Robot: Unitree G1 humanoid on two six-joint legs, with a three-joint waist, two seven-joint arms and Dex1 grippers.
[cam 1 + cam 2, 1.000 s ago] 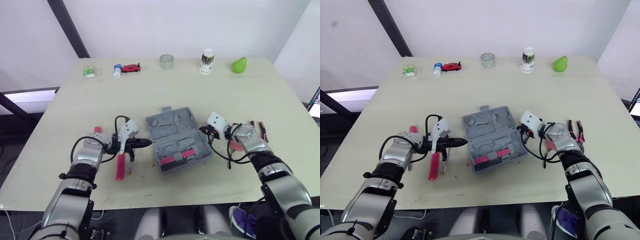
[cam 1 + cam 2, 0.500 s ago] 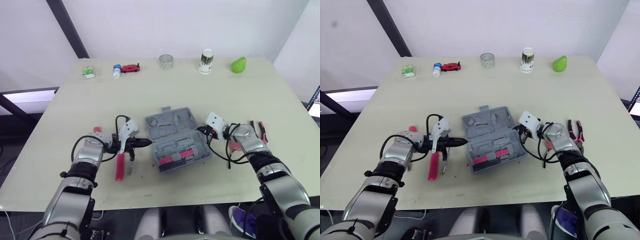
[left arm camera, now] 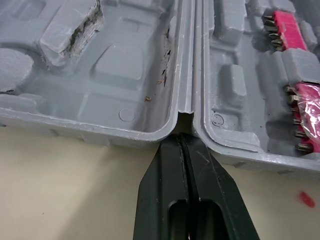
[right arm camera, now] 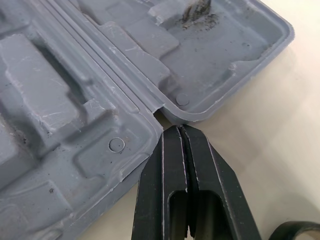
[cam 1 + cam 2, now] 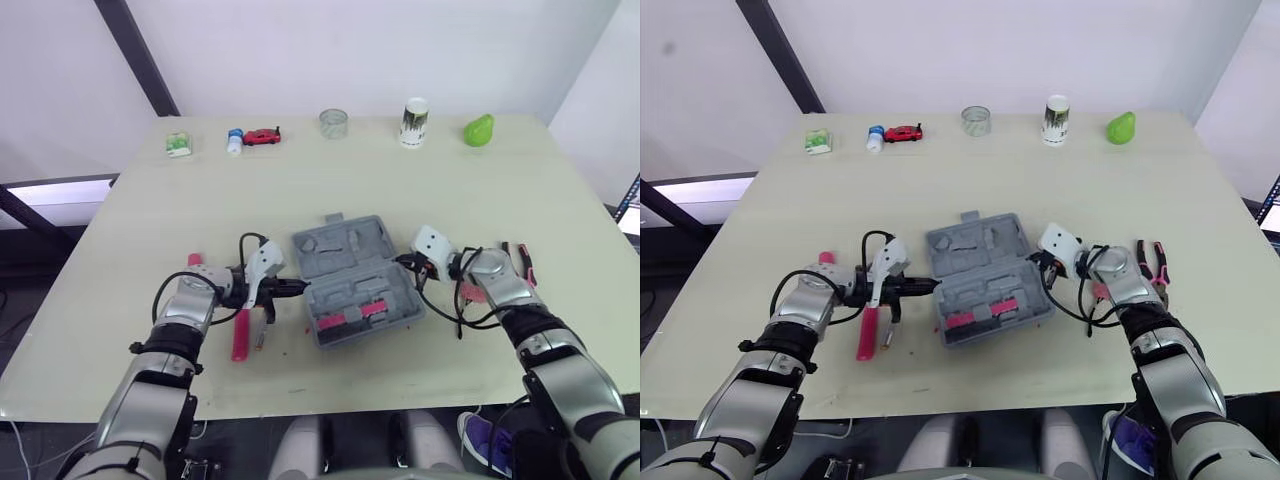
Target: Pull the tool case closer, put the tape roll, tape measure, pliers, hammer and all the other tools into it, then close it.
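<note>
Your tool case [image 5: 355,278] lies open and flat in the middle of the counter [image 5: 330,185], turned at a slant, with both grey halves facing up. The near half holds two pink bit strips [image 5: 347,315] seated in its moulded slots; in the left wrist view they sit along one side of that half, metal tips showing. The far half shows moulded grey recesses with some dark scuffing.

Your left gripper [image 3: 182,145] has its fingers pressed together with nothing between them, and its tip rests against the notch where the two halves meet on the case's left edge. Your right gripper [image 4: 181,131] is likewise pinched together and holding nothing, its tip at the matching notch on the right edge.

A pink-handled tool [image 5: 241,335] lies on the counter just beside your left gripper, outside the case. The pliers [image 5: 1153,262] lie on the counter by your right wrist, also outside it.

Along the far edge stand a green box [image 5: 178,144], a small bottle [image 5: 234,141], a red toy car [image 5: 262,135], a glass jar [image 5: 333,123], a cup [image 5: 414,122] and a green pear [image 5: 479,130], all well apart from the case.
</note>
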